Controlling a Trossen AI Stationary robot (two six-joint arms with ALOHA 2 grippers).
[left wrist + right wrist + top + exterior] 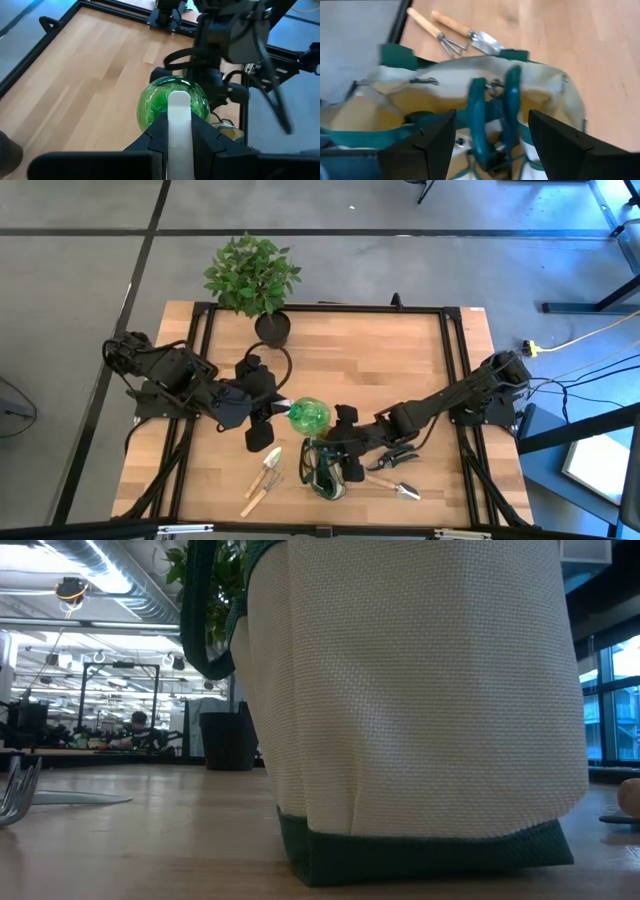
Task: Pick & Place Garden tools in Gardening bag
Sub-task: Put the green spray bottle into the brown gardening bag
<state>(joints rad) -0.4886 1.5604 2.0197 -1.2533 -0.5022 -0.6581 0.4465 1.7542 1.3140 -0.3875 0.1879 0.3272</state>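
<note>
1. green translucent spray bottle (309, 416) is pinched by its white trigger (179, 120) between the fingers of my left gripper (283, 412); it hangs just beside the gardening bag (327, 467), on the side facing the potted plant (254, 278), and is not yet over the bag's mouth.
2. my right gripper (492, 132) hovers over the open bag with its fingers closed on the teal-handled snips (492, 117), holding them inside the bag.
3. done, as i judge it: the snips are in the bag, except for letting go of them. i cannot tell whether anything else is inside.
4. left to do: the bottle, in transit; a wooden-handled trowel (269, 465) and a hand fork (262, 490), lying side by side on the table (350, 355) near the bag on my left arm's side; a second trowel (395, 487) and dark-handled pruners (398, 457), near the bag on my right arm's side.
5. progress estimate: less than half complete.
6. the low view is mostly filled by the bag's cream fabric wall.
</note>
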